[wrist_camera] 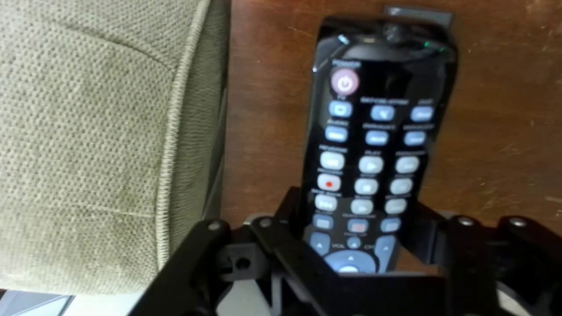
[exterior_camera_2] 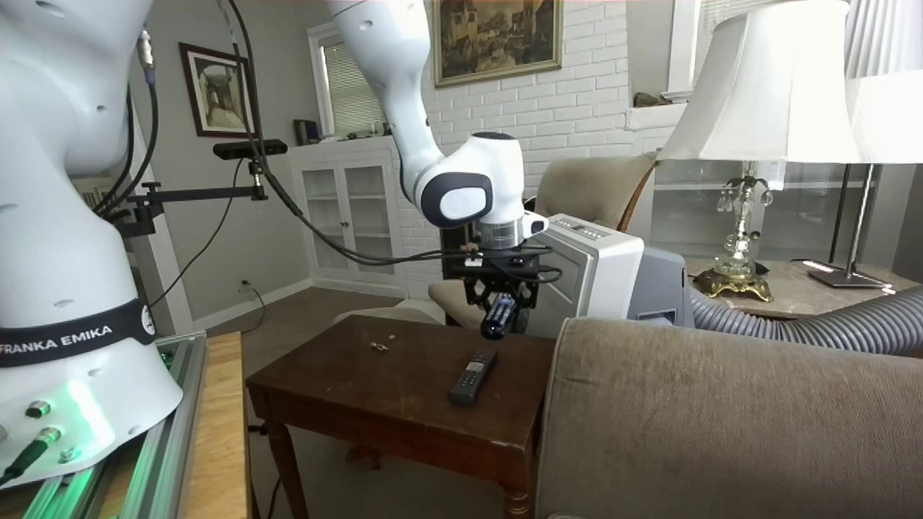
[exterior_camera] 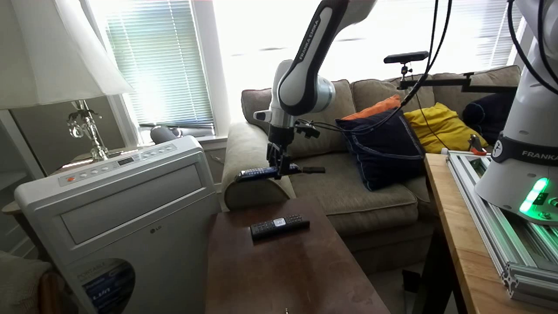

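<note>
Pincer (wrist_camera: pixel 358 219) points down over brown surface (exterior_camera: pixel 261 270), your arm (exterior_camera: pixel 309 43) bent above it. You have pincer closed to width of blue-buttoned remote (wrist_camera: pixel 373 149), gripping its sides, clear above surface; dark remote (exterior_camera: pixel 279 226) lies on surface.

White arm (exterior_camera_2: pixel 407 86), black cables (exterior_camera_2: pixel 404 258); black tool (wrist_camera: pixel 356 219) with apparently silver screws (wrist_camera: pixel 518 222).

Both exterior views share the brown table (exterior_camera: pixel 287 266) from opposite sides; wrist view looks closely down.
</note>
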Controlling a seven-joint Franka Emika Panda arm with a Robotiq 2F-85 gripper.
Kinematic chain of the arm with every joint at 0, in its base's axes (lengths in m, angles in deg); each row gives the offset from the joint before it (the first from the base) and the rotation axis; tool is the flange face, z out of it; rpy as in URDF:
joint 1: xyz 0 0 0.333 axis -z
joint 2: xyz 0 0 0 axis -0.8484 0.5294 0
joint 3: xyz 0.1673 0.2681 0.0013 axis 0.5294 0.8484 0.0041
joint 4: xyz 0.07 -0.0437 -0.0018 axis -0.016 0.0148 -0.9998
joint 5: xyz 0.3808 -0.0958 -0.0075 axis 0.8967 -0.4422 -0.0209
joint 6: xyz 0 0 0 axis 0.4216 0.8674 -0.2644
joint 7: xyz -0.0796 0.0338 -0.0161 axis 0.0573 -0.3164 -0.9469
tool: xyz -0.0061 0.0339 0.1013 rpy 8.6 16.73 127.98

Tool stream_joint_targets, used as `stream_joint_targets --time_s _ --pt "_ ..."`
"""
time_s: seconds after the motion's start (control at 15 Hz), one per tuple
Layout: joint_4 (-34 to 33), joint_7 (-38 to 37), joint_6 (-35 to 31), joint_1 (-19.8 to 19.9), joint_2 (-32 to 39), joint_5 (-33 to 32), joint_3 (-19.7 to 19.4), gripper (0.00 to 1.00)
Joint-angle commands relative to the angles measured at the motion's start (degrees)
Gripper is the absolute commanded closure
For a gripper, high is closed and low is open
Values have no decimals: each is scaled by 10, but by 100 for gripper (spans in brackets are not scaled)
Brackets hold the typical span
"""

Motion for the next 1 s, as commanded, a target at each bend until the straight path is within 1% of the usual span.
stream_joint_targets --time_s 0.0,0.27,0.33,0.4,0.47,0.67,0.93 --pt "6 -13 -5 3 8 -16 8 51" --pt "10 -13 -5 4 18 -16 16 51" --pt "10 -13 -5 4 18 -16 16 76" --pt "20 -21 -27 -14 5 -31 -11 76" --pt "24 -20 -47 -19 7 -40 -21 76" --pt "20 -40 -113 -50 31 -76 -70 76" --pt "15 -103 -144 -100 56 -112 -136 76"
